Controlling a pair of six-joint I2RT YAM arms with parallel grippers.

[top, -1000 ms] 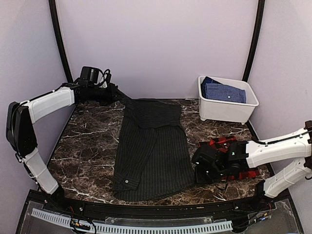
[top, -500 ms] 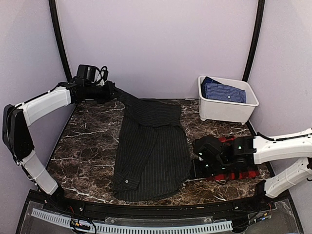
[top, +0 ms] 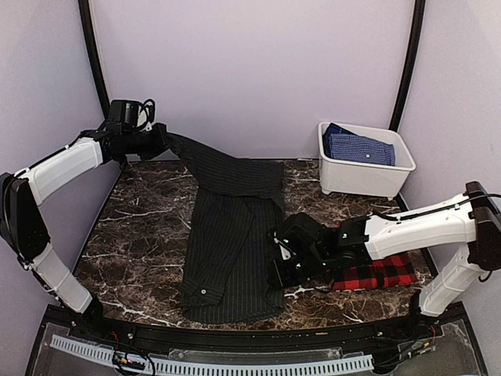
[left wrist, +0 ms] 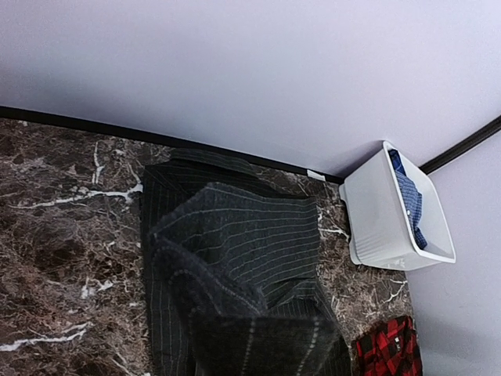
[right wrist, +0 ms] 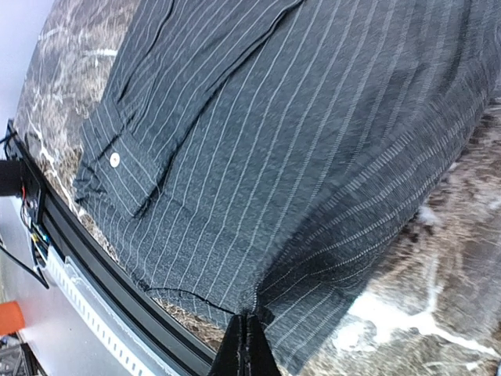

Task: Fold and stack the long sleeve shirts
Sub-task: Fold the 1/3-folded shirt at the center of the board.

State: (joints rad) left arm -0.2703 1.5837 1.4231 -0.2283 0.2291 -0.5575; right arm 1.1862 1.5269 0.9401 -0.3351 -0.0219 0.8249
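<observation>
The charcoal pinstripe shirt (top: 235,235) lies lengthwise in the middle of the table, a buttoned cuff (right wrist: 115,159) near the front edge. My left gripper (top: 160,141) is shut on the shirt's far-left corner and holds it raised and stretched toward the back left wall. In the left wrist view the cloth (left wrist: 235,266) drapes over the fingers and hides them. My right gripper (top: 275,274) is shut on the shirt's lower right edge; in the right wrist view the gripper (right wrist: 249,345) pinches a fold of cloth. The red-and-black plaid shirt (top: 383,272) lies folded at the right, partly behind my right arm.
A white bin (top: 362,178) holding a blue checked garment (top: 356,146) stands at the back right; the bin also shows in the left wrist view (left wrist: 376,219). The black front rail (right wrist: 102,274) runs close to the shirt's hem. Dark marble shows to the left of the shirt.
My right gripper moved left with the pinstripe shirt's right edge already in its grip and pushed that edge inward. My left gripper pulled the far corner further left and up.
</observation>
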